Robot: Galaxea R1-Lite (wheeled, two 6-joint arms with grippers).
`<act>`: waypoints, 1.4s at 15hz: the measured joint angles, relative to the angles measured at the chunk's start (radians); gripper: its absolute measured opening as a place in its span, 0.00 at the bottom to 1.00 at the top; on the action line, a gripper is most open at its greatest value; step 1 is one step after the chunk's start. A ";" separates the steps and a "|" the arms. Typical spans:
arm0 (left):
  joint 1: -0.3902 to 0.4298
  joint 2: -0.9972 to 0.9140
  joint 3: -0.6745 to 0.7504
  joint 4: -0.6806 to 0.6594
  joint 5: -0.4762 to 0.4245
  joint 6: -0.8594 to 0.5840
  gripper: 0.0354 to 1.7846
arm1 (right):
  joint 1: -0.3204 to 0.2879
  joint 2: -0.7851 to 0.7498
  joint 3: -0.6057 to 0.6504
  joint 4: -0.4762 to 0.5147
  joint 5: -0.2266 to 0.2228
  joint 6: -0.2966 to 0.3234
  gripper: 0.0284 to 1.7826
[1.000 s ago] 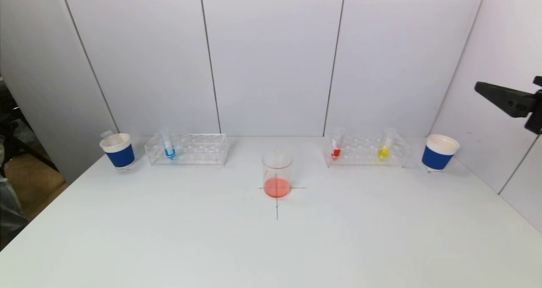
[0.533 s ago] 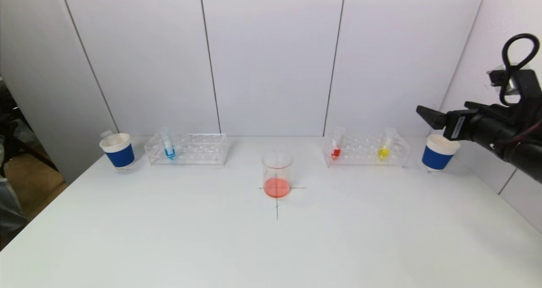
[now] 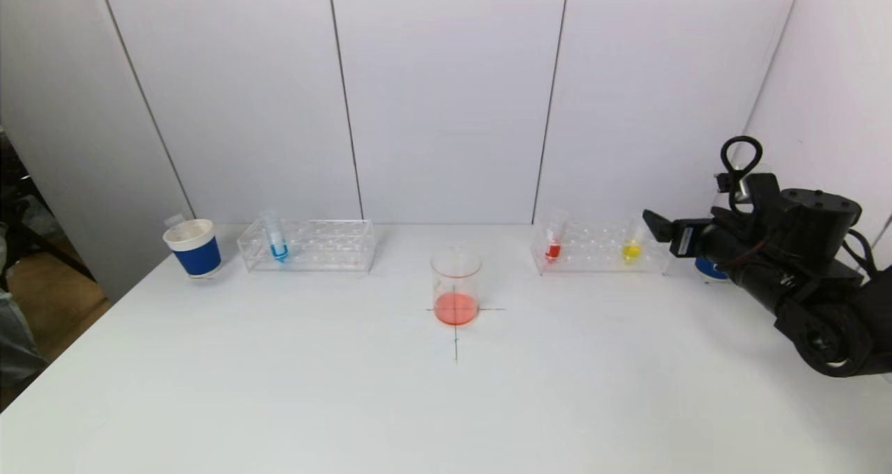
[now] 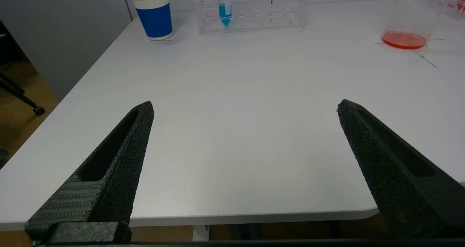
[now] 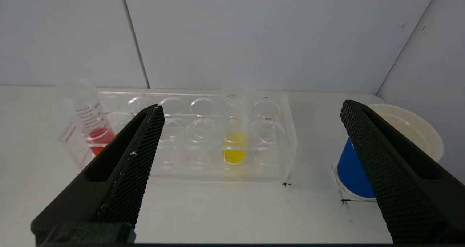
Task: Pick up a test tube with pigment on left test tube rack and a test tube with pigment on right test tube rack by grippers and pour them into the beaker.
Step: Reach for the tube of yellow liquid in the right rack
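A: Risk is concentrated at the right end effector (image 5: pixel 250 109), whose jaws are spread wide and hold nothing. The yellow test tube (image 5: pixel 235 130) is seen straight ahead of it, between the two jaws' lines of sight, standing upright in the right test tube rack (image 5: pixel 276 160).

B: What is most likely to be hit?

A: The red test tube (image 5: pixel 92 130) is leaning at the rack's end beyond the one jaw, and the blue paper cup (image 5: pixel 354 174) is just beside the other jaw. With jaws this wide, either could be clipped if the approach is not centred. The clear rack could also be shoved across the tabletop (image 3: pixel 279 390), since it looks light.

B: And the left side?

A: The left end effector (image 4: pixel 245 107) is held well short of its target, jaws fully apart and empty. The blue test tube (image 4: pixel 225 7) stands far ahead of it in the left test tube rack (image 4: pixel 287 18), with another cup (image 4: pixel 155 16) near that rack.

B: Anything at the pouring stage?

A: The beaker (image 3: pixel 456 286) already holds orange liquid and sits between the two end effectors' reaches. A tube gripped too low or loosely could slip when tilted, and pigment could be spilled.
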 joint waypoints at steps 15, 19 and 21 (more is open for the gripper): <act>0.000 0.000 0.000 0.000 0.000 0.000 0.99 | -0.003 0.291 -0.219 -0.041 -0.035 0.000 0.99; 0.000 0.000 0.000 0.000 0.000 0.000 0.99 | -0.009 0.315 -0.250 -0.038 -0.034 -0.001 0.99; 0.000 0.000 0.000 0.000 0.000 0.000 0.99 | -0.010 0.322 -0.259 -0.036 -0.034 -0.002 0.99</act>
